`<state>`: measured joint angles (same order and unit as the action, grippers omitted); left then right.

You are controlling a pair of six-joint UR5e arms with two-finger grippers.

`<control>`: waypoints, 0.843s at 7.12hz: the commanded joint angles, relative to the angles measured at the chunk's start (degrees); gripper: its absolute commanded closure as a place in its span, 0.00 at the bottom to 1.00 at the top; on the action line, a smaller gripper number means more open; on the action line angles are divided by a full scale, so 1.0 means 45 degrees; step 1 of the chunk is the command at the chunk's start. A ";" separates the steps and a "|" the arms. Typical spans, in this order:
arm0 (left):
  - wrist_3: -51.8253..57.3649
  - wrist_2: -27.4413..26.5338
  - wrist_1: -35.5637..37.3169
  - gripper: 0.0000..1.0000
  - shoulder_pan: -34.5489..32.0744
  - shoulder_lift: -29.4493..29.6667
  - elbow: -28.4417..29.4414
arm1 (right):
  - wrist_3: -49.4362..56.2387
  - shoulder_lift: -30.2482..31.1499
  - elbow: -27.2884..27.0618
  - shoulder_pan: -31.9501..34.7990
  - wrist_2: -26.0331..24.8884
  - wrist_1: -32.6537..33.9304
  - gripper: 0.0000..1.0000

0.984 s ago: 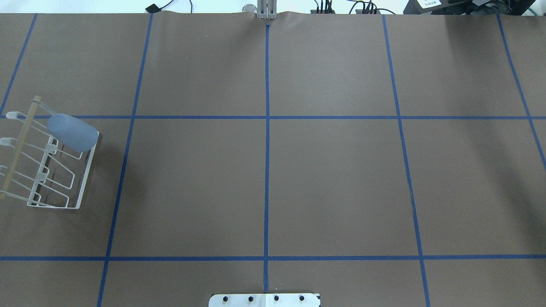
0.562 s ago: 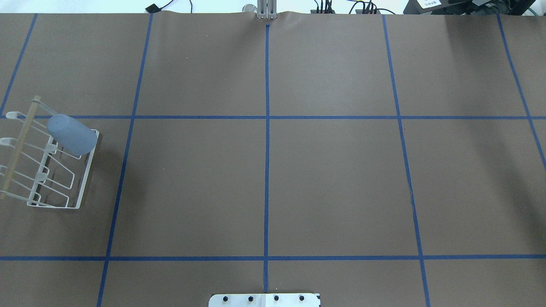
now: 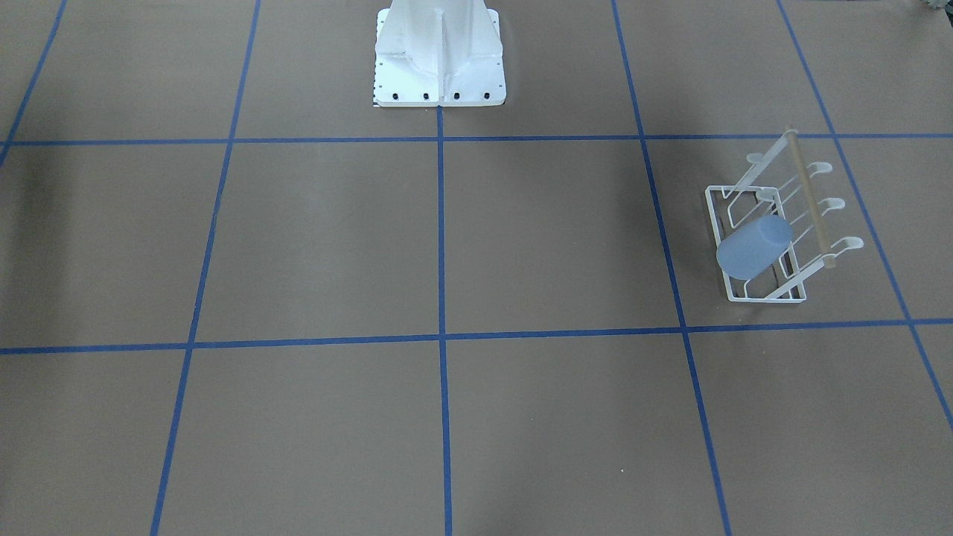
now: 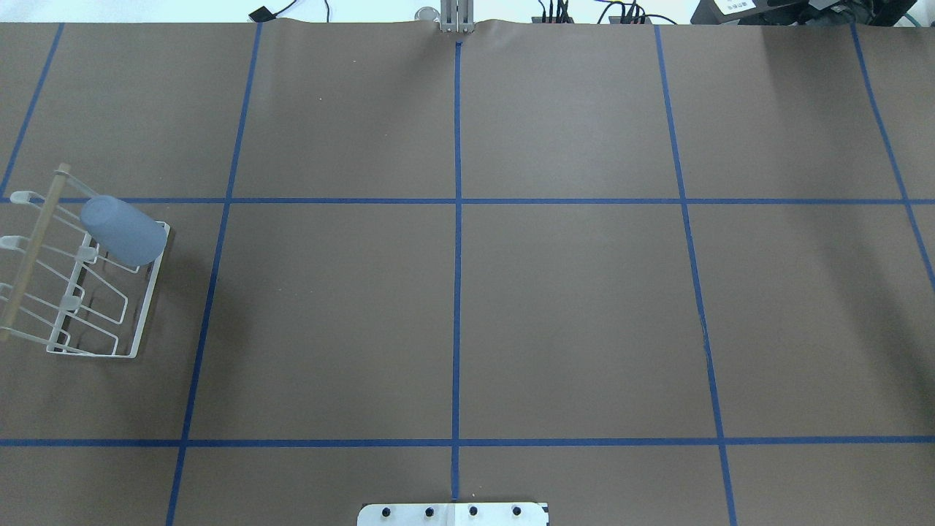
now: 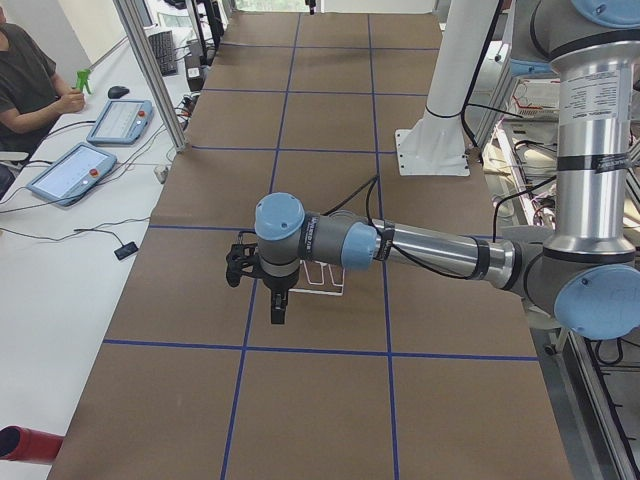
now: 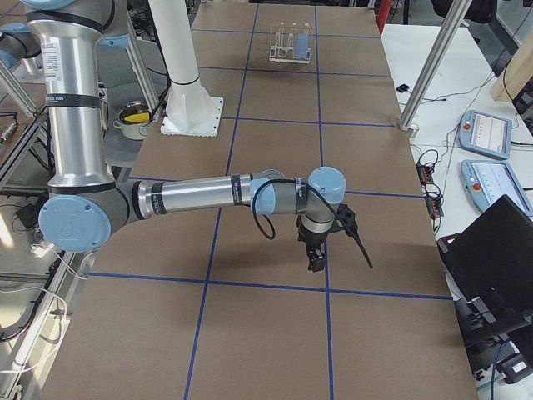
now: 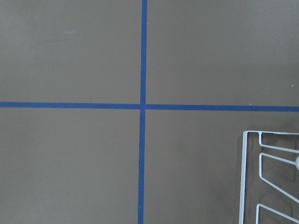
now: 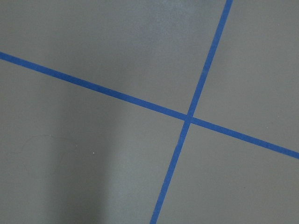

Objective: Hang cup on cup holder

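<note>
The pale blue cup point(image 4: 123, 230) lies tilted, mouth down, over a far prong of the white wire cup holder point(image 4: 139, 321) at the table's left edge. Both also show in the front-facing view, the cup point(image 3: 752, 247) on the holder point(image 3: 767, 298), and small in the exterior right view point(image 6: 301, 43). The holder's base corner shows in the left wrist view point(image 7: 244, 177). My left gripper point(image 5: 278, 312) hangs above the table beside the holder; I cannot tell whether it is open. My right gripper point(image 6: 315, 263) hangs over the table's right end, far from the cup; I cannot tell its state either.
Brown paper with blue tape grid lines point(image 4: 457, 292) covers the table. The white robot pedestal point(image 3: 439, 52) stands at the robot's side. Cables and boxes point(image 4: 584, 14) lie along the far edge. An operator point(image 5: 30, 80) sits with tablets beyond it.
The cup has settled slightly lower and to the left on its prong. Nothing else has moved in the overhead view.
</note>
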<state>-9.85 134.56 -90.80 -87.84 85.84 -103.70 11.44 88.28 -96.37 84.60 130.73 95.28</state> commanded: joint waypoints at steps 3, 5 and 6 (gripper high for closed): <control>-0.0037 0.0019 0.0003 0.01 0.0028 0.0103 0.0173 | -0.0061 0.0089 -0.0419 0.0047 0.0011 0.0000 0.00; -0.0037 0.0019 0.0061 0.01 0.0009 0.0299 0.0096 | -0.0256 -0.0008 -0.0284 0.0028 -0.0087 0.0000 0.00; -0.0037 0.0038 0.0081 0.01 0.0028 0.0299 0.0211 | -0.0315 -0.0009 -0.0245 0.0028 -0.0068 0.0000 0.00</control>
<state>-10.01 134.65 -90.60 -87.75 87.03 -103.01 10.39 88.34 -97.68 84.74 130.46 95.27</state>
